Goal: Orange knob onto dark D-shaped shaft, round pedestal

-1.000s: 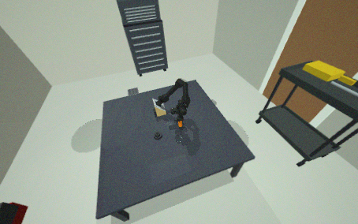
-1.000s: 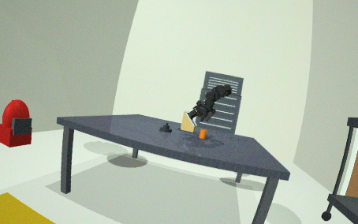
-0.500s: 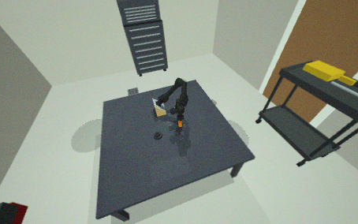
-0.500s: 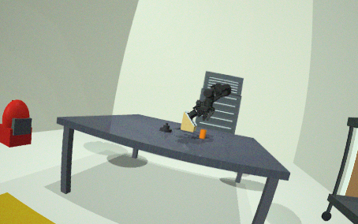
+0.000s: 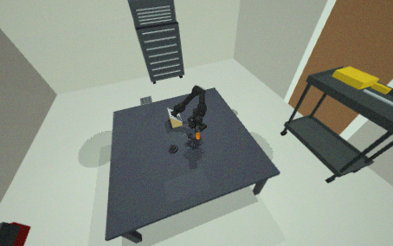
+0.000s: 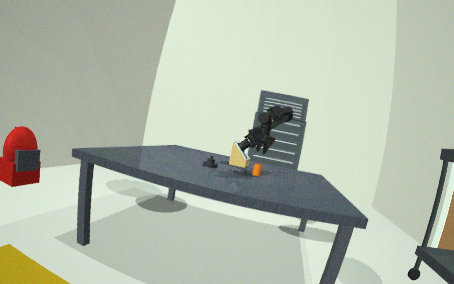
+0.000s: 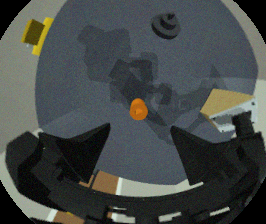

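Wrist view, end effector point(image 5: 197, 130) point(image 6: 265, 150) point(image 7: 141, 127) spread wide, orange knob point(image 5: 197, 136) point(image 6: 257, 170) point(image 7: 138, 110) well inside table edges point(image 5: 186, 197) point(image 6: 215, 194) point(image 7: 46, 95).

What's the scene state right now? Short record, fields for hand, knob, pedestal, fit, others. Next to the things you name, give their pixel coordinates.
hand: open point(image 5: 197, 126) point(image 6: 264, 150) point(image 7: 141, 127), nothing held, above the table
knob: orange point(image 5: 197, 136) point(image 6: 257, 170) point(image 7: 139, 109), on the table, off the shaft
pedestal: dark, round point(image 5: 173, 149) point(image 6: 210, 162) point(image 7: 165, 26), shaft bare
fit: not done
shaft flat: cannot tell
others: tan-and-white block point(image 5: 176, 123) point(image 6: 238, 156) point(image 7: 227, 104) at the arm's base
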